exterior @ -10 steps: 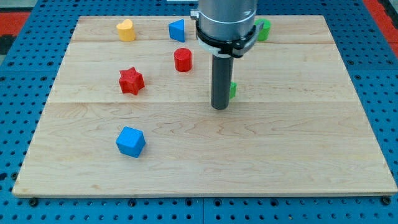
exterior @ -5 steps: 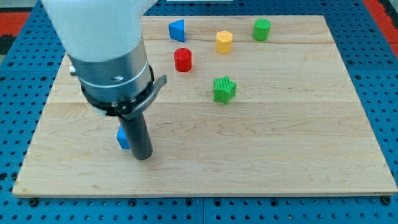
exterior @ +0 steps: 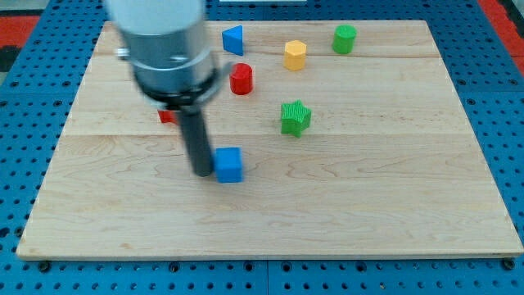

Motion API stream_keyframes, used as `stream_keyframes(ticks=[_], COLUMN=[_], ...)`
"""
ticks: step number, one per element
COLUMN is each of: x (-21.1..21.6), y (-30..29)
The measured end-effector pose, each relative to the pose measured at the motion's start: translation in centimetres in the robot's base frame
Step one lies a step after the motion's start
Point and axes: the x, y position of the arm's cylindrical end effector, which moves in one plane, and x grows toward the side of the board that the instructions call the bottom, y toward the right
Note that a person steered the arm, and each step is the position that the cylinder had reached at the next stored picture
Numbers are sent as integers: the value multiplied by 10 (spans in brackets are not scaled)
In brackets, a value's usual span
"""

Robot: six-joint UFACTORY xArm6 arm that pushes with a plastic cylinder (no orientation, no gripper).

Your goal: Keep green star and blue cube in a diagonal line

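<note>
The green star point(exterior: 295, 117) lies right of the board's centre. The blue cube point(exterior: 228, 164) lies below and to the left of it, near the board's middle. My tip point(exterior: 201, 172) rests on the board just left of the blue cube, touching or nearly touching its left side. The rod and arm body rise toward the view's top left and hide part of the board behind them.
A red cylinder point(exterior: 241, 79), a blue wedge-like block point(exterior: 233, 38), a yellow block point(exterior: 295, 55) and a green cylinder point(exterior: 345, 38) sit along the top. A red block point(exterior: 167, 116) peeks out left of the rod. The wooden board point(exterior: 409, 205) lies on a blue pegboard.
My tip has moved right and slightly up, and the blue cube has slid right from the lower left toward the board's middle. The green star has not moved.
</note>
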Motion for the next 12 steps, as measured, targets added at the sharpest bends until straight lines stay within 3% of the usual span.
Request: stream_keyframes(ticks=[1,3,4,5,6,7,8,9,10,12], x=[-60,-76,-96,-102,-86,-85,-46,-1,-6,-64], y=[-8,108,77,102,133,127,161,148,190,180])
